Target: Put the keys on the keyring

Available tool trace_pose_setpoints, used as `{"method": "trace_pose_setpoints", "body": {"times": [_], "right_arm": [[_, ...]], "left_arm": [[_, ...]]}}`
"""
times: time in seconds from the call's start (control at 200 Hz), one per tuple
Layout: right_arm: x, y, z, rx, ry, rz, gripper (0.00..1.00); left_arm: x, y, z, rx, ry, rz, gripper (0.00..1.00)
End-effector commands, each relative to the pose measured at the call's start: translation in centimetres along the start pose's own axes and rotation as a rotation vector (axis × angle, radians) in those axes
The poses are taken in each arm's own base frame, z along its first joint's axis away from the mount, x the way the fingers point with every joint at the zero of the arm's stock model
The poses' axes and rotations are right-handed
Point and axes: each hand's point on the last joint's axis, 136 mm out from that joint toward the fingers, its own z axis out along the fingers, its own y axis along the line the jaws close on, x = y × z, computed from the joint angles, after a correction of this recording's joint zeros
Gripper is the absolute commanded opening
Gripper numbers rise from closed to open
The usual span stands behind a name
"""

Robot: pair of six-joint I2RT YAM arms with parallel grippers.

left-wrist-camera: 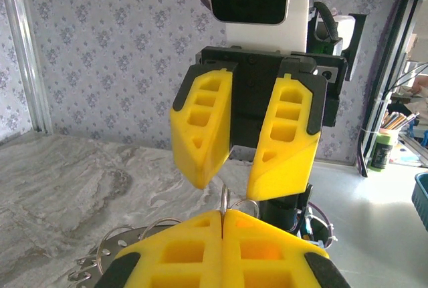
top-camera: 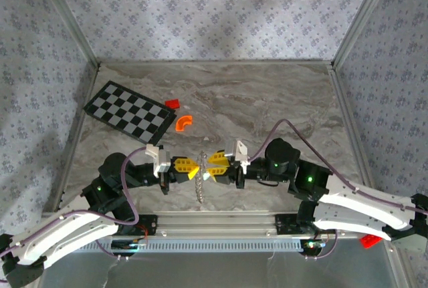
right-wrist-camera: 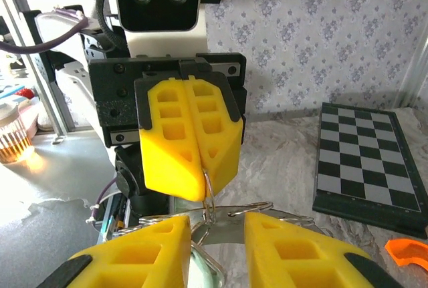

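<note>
We see the two arms meet nose to nose near the front of the table (top-camera: 281, 101). The left gripper (top-camera: 192, 166) has its yellow fingers pressed tight together, and they pinch the thin wire of the keyring (top-camera: 199, 186). The keyring hangs down from those fingertips, right between the two grippers. In the left wrist view, some of its loops show low down beside the left fingers. The right gripper (top-camera: 211, 165) faces the left one with its fingers apart. In the right wrist view the wire loops lie across the gap between its fingers (right-wrist-camera: 301, 254), but we cannot tell if they touch. Farther back on the left lies a checkerboard (top-camera: 130, 111). A small red block (top-camera: 172, 103) and an orange curved bit (top-camera: 183, 122) sit just beside its right end.
</note>
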Motion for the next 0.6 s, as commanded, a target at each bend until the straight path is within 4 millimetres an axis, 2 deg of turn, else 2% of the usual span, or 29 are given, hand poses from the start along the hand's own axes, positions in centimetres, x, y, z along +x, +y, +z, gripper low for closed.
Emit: {"method": "trace_pose_setpoints", "body": {"times": [0.0, 0.595], "right_arm": [[-1.19, -0.34, -0.13, 0.014, -0.033, -0.013, 0.29], [-0.94, 0.14, 0.47, -0.025, -0.024, 0.0, 0.27]], "left_arm": [[-2.02, -0.88, -0.33, 0.029, -0.063, 0.038, 0.0], [-1.92, -0.84, -0.36, 0.026, -0.06, 0.033, 0.0]]}}
